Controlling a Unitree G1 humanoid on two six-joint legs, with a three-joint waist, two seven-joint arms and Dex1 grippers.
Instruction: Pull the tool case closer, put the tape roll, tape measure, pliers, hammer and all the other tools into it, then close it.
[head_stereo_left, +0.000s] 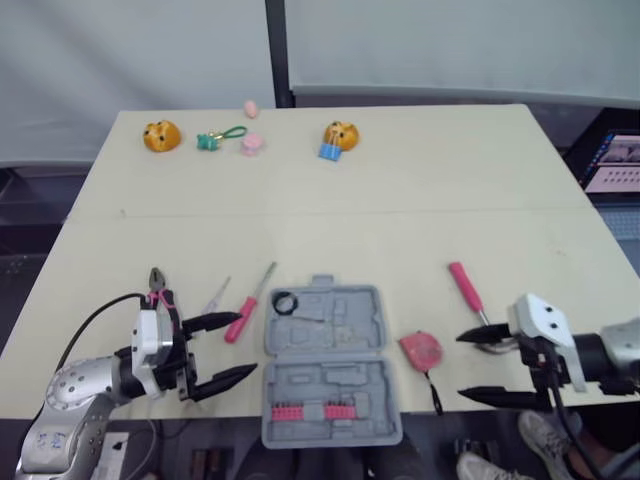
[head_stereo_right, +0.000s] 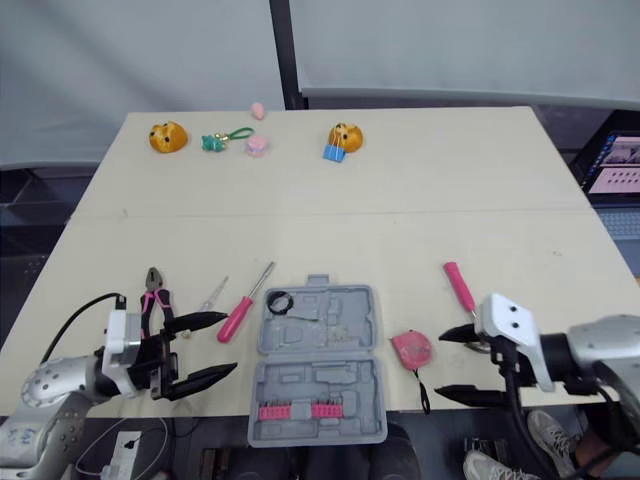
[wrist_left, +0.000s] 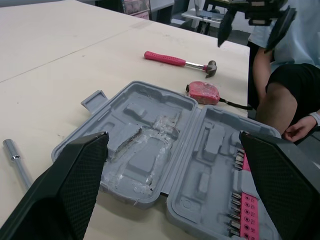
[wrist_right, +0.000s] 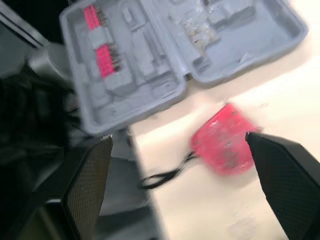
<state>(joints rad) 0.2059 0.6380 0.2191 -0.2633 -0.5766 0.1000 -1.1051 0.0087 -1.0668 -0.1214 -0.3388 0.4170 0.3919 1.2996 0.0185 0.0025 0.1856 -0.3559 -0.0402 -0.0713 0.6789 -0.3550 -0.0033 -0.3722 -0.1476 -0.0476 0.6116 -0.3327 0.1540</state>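
- Case (head_stereo_left: 325, 345) lies open and flat at the middle of the near edge of the table (head_stereo_left: 400, 220). Its near half hangs over that edge.
- The near half holds two pink bit strips (head_stereo_left: 305, 412) in a row. The rest is grey moulded recesses.
- The far half holds the tape roll (head_stereo_left: 284, 302), a black ring in its far-left corner.
- Left gripper (head_stereo_left: 247, 345) hovers just left of the case. Its fingers are spread wide, point toward the case and hold nothing.
- Right gripper (head_stereo_left: 461, 367) hovers at the near edge, right of the case. Its fingers are also spread wide with nothing between them, and they point toward the tape measure.
- Tape measure (head_stereo_left: 420, 349), pink, lies on the table just right of the case, between it and the right gripper. Its black strap trails toward the near edge.
- Hammer (head_stereo_left: 466, 288), with a pink handle, lies beyond the tape measure. Its head is by the right gripper's far finger.
- Screwdriver (head_stereo_left: 247, 308), with a pink handle, lies just left of the case's far half.
- Small screwdriver (head_stereo_left: 216, 297) lies beside it, further left.
- Pliers (head_stereo_left: 158, 285), with pink grips, lie just beyond the left wrist.
- A person's leg (wrist_left: 280, 85) is off the table's near right side.
- Along the far edge, well apart from the tools, are two orange toys (head_stereo_left: 161, 135) (head_stereo_left: 341, 134), a green keychain (head_stereo_left: 215, 138) and a pink piece (head_stereo_left: 251, 144).
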